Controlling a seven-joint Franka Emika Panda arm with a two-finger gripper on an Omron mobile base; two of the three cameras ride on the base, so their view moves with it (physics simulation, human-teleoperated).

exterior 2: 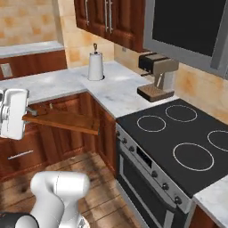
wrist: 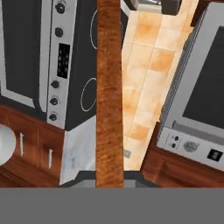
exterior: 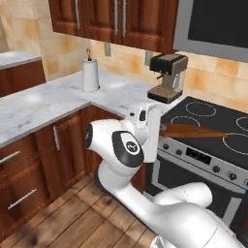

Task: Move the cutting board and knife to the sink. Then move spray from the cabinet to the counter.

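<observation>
Two-finger gripper [exterior 2: 27,116] pinches one end of the flat brown wooden cutting board [exterior 2: 62,120], carried level in mid-air left of the black stovetop [exterior 2: 178,138]. Board in transit; judged remaining: sink delivery, knife, spray.

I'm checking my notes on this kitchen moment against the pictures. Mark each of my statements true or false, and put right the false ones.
1. The gripper holds the cutting board clear of any surface. True.
2. The cutting board lies flat on the counter. False: it is held in the air by one end, roughly level, off the counter.
3. A paper towel roll stands upright on the counter. True.
4. The coffee machine sits on the stovetop. False: it stands on the counter beside the stovetop.
5. A pan sits on one of the burners. False: the burner rings that show are bare.
</observation>
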